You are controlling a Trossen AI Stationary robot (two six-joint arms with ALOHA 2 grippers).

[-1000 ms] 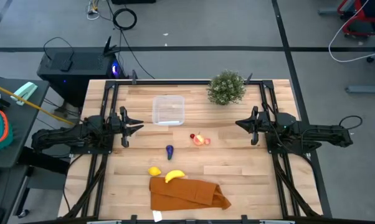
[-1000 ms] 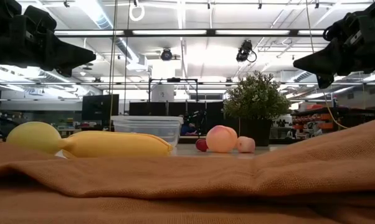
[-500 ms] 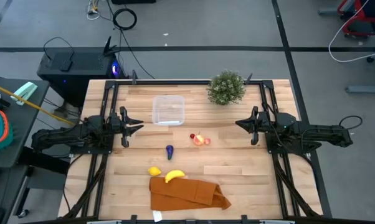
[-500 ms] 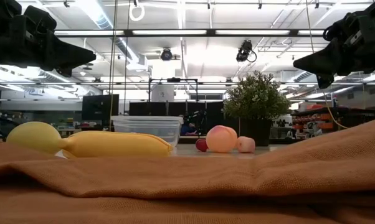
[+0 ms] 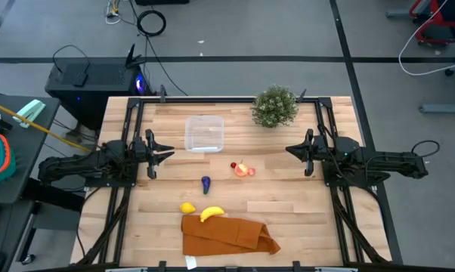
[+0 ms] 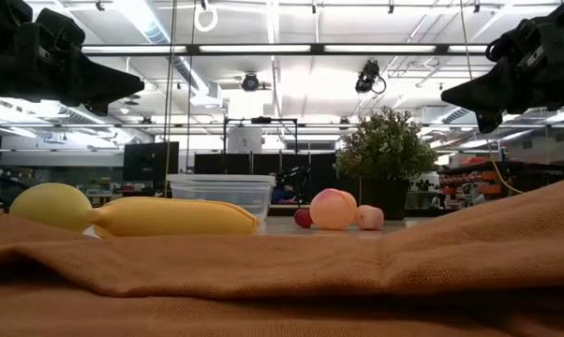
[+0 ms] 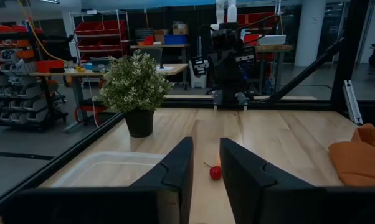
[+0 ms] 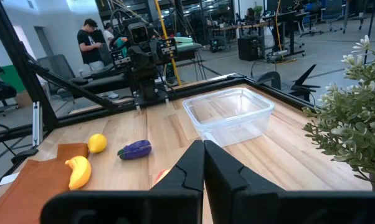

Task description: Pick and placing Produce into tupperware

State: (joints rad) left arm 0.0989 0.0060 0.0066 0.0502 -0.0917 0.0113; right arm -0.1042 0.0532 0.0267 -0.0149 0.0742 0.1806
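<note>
Wooden plank worktop (image 5: 288,204): clear squarish tub (image 5: 204,133) at the back, empty; curved banana (image 5: 212,214) and round lemon (image 5: 187,208) touching the folded cloth's (image 5: 227,234) edge. Purple piece (image 5: 205,183) and peach fruit (image 5: 243,170) lie mid-worktop. Left pincer (image 5: 161,153) slightly parted, right pincer (image 5: 292,150) clenched, both empty.

Four cameras: one overhead, one at tabletop level, one on each wrist.

The high view looks straight down on the whole table (image 5: 288,208). The low view sits close behind the orange-brown cloth (image 6: 291,281), facing level across to the plant (image 6: 387,150). The wrist views face each other across the table from opposite sides; both share the clear tupperware (image 7: 106,171) (image 8: 230,112) and plant.
</note>
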